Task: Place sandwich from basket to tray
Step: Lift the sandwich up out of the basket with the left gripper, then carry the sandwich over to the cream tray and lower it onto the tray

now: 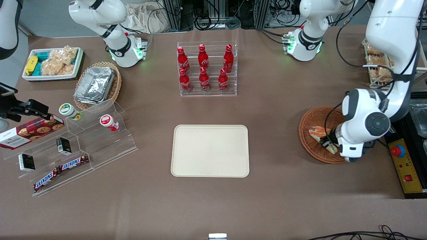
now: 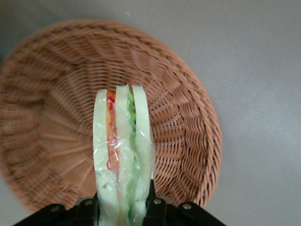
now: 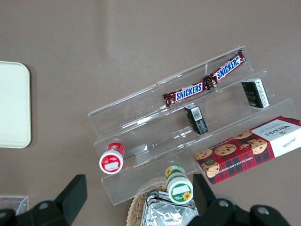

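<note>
The sandwich (image 1: 317, 133), a clear-wrapped wedge with orange and green filling, is held at the round reddish-brown wicker basket (image 1: 312, 121) toward the working arm's end of the table. My left gripper (image 1: 328, 143) is above the basket and is shut on the sandwich. In the left wrist view the black fingers (image 2: 151, 195) press both flat sides of the sandwich (image 2: 123, 150), with the basket (image 2: 51, 94) under it. I cannot tell whether the sandwich still rests on the basket floor. The cream tray (image 1: 210, 150) lies bare at the table's middle.
A clear rack of red bottles (image 1: 206, 68) stands farther from the front camera than the tray. A stepped acrylic stand with snacks (image 1: 83, 140), a tan basket of foil containers (image 1: 98, 85) and a white snack bin (image 1: 51, 63) lie toward the parked arm's end. A control box (image 1: 402, 163) sits beside the basket.
</note>
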{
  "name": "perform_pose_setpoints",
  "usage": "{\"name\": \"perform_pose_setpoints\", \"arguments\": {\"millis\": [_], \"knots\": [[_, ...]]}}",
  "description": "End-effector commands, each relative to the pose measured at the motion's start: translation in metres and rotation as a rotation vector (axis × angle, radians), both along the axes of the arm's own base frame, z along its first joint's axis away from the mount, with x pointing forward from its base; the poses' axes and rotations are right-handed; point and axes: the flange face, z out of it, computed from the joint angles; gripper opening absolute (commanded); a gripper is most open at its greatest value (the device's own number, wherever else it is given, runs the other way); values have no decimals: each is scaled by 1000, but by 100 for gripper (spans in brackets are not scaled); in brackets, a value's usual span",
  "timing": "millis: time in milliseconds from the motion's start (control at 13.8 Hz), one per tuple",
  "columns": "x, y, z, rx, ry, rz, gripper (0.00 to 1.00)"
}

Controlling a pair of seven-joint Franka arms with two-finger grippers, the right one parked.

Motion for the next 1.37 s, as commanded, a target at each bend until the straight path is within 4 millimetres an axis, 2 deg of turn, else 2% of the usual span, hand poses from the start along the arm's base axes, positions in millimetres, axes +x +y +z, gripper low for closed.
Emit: {"name": "perform_pose_setpoints", "arguments": {"millis": [0,145,289,434,578,651,795,940,1084,1229,1301], "knots": [[17,-14,105,11,38,-80,0],[15,-21,172,-48,83,-212,0],[8,-29,224,-92,48,-328,0],[3,-49,244,-153,18,-407,0],[-2,-92,247,-176,-1,-525,0],[-7,-126,244,-181,-3,-587,0],[-9,-196,217,-204,-22,-686,0],[-11,-254,183,-190,-33,-745,0],[-16,-301,146,-196,-43,-766,0],[-20,-340,89,-159,-14,-791,0],[-17,-353,62,-142,-20,-805,0]]}}
